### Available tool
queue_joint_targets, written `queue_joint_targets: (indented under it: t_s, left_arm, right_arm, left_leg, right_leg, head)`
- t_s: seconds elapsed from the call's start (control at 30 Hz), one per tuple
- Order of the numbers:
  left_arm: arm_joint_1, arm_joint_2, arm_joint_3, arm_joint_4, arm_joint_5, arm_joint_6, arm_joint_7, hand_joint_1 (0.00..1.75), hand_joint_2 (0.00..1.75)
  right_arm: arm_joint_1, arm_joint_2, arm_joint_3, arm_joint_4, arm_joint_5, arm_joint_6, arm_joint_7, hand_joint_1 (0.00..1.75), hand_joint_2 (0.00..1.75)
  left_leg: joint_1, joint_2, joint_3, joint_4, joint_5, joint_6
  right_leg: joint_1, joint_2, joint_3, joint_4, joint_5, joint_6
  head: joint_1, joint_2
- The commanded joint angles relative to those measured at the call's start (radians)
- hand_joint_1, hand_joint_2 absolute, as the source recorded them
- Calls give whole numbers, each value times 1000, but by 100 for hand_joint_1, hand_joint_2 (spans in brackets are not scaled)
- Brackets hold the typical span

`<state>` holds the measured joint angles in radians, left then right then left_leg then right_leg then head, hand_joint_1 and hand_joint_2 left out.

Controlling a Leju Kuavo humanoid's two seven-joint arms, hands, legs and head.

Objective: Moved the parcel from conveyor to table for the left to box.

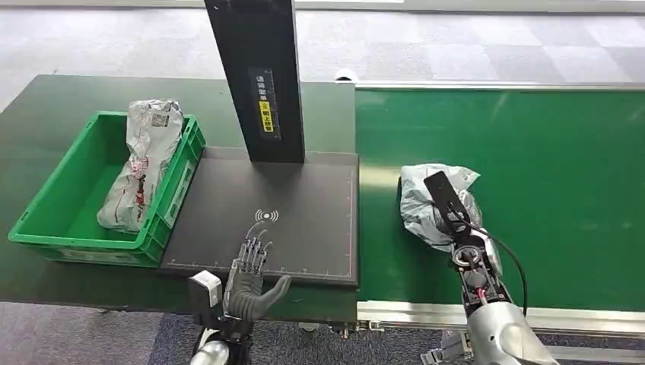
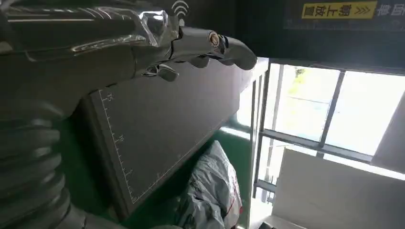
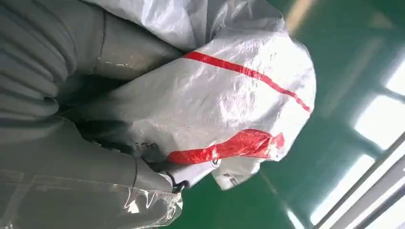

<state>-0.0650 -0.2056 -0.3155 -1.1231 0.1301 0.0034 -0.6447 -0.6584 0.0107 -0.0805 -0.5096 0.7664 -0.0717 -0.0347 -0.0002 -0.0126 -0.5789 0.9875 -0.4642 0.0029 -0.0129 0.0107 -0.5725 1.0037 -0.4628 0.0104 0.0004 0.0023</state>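
Observation:
A crumpled grey plastic parcel (image 1: 417, 214) is held up over the green conveyor belt (image 1: 548, 167), close to its left edge. My right hand (image 1: 454, 213) reaches over it from the front. In the right wrist view the parcel (image 3: 229, 105) shows red stripes, and my right hand (image 3: 57, 143) grips it with the thumb (image 3: 129, 47) on one side and fingers on the other. My left hand (image 1: 251, 275) hovers over the front edge of the black mat (image 1: 304, 205), fingers spread, holding nothing. The left wrist view has the left hand (image 2: 143, 43) above the mat (image 2: 162, 129).
A green bin (image 1: 76, 247) stands on the dark table left of the mat, with another grey parcel (image 1: 144, 163) leaning inside it. A black upright post (image 1: 258, 76) rises at the mat's far edge. The conveyor's metal rail (image 1: 395, 312) runs along the front.

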Motion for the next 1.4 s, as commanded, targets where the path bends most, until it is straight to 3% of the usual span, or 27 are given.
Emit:
queue_joint_targets:
  t_s: [0.03, 0.07, 0.13, 0.23, 0.33, 0.73, 0.97, 1.2, 1.23, 1.27, 1.3, 1.33, 1.37, 1.4]
  left_arm:
    - [16, 35, 72, -85, -14, 21, -9, 0, 175]
    - [15, 43, 88, -115, -20, 23, -11, 0, 175]
    - [16, 58, 107, -160, -52, 41, -25, 0, 175]
    - [12, 69, 139, -201, -74, 58, -48, 0, 175]
    - [-7, 69, 169, -251, -85, 68, -48, 0, 175]
    - [-3, 64, 174, -260, -91, 70, -33, 0, 175]
    - [-21, 43, 233, -330, -97, 111, -7, 0, 175]
    - [-47, 25, 259, -318, -110, 107, 9, 0, 175]
    - [-52, 24, 260, -312, -112, 105, 9, 0, 175]
    - [-59, 22, 260, -302, -116, 98, 10, 0, 175]
    - [-67, 22, 254, -294, -117, 89, 12, 0, 175]
    - [-76, 20, 252, -283, -117, 83, 13, 0, 175]
    - [-86, 15, 249, -272, -117, 82, 13, 0, 175]
    - [-95, 11, 249, -260, -118, 79, 13, 0, 175]
  right_arm:
    - [75, 51, 185, -440, -121, 17, -105, 175, 175]
    - [128, 39, 258, -597, -163, 71, -42, 175, 175]
    - [185, 28, 372, -692, -233, 134, -16, 175, 175]
    - [234, 75, 482, -619, -269, 153, -39, 175, 175]
    - [206, 133, 566, -493, -288, 137, -67, 175, 175]
    - [189, 126, 584, -489, -311, 123, -63, 175, 175]
    - [123, 237, 669, -390, -328, 172, -39, 175, 175]
    - [44, 269, 662, -243, -350, 147, -65, 175, 175]
    - [35, 273, 661, -226, -347, 145, -66, 154, 175]
    - [27, 278, 654, -202, -356, 156, -77, 106, 175]
    - [25, 277, 650, -194, -371, 177, -98, 150, 175]
    - [22, 277, 642, -179, -389, 199, -109, 175, 175]
    - [17, 275, 640, -159, -391, 197, -112, 175, 175]
    - [4, 277, 641, -125, -393, 193, -113, 161, 175]
  left_leg:
    - [0, 6, -2, 1, -1, -1]
    - [-1, 8, -2, 1, -1, -1]
    - [0, 3, -5, 1, 0, -1]
    - [1, 6, -1, -1, -1, -2]
    - [2, 8, -1, -1, -2, -2]
    - [3, 3, -3, 0, 0, -3]
    - [3, 7, -4, 0, -1, -4]
    - [4, 6, -3, -1, 0, -4]
    - [3, 4, -4, 0, 1, -4]
    - [3, 3, -4, 0, 1, -4]
    - [3, 3, -3, -1, 1, -4]
    - [4, 3, -4, 0, 1, -4]
    - [3, 3, -3, -1, 1, -4]
    - [4, 2, -3, -1, 1, -4]
  right_leg:
    - [0, 4, -4, 1, 1, 0]
    - [0, 6, -4, 1, 1, -1]
    - [0, 2, -5, 1, 0, -1]
    - [1, 3, -3, 0, 0, -2]
    - [2, 7, -4, -1, 0, -2]
    - [3, 2, -4, 0, -1, -3]
    - [3, 5, -6, 1, -1, -4]
    - [5, 4, -5, 0, 0, -4]
    - [5, 2, -5, 0, -1, -4]
    - [5, 1, -5, 0, -1, -4]
    - [5, 1, -4, 0, -1, -4]
    - [5, 1, -5, 0, -1, -4]
    - [5, 1, -3, -1, -1, -4]
    - [5, 0, -4, 0, -1, -4]
  head:
    - [0, 0]
    - [0, 0]
    - [0, 0]
    - [0, 0]
    - [0, 0]
    - [0, 0]
    - [0, 0]
    - [0, 0]
    - [0, 0]
    - [0, 0]
    - [0, 0]
    - [0, 0]
    - [0, 0]
    - [0, 0]
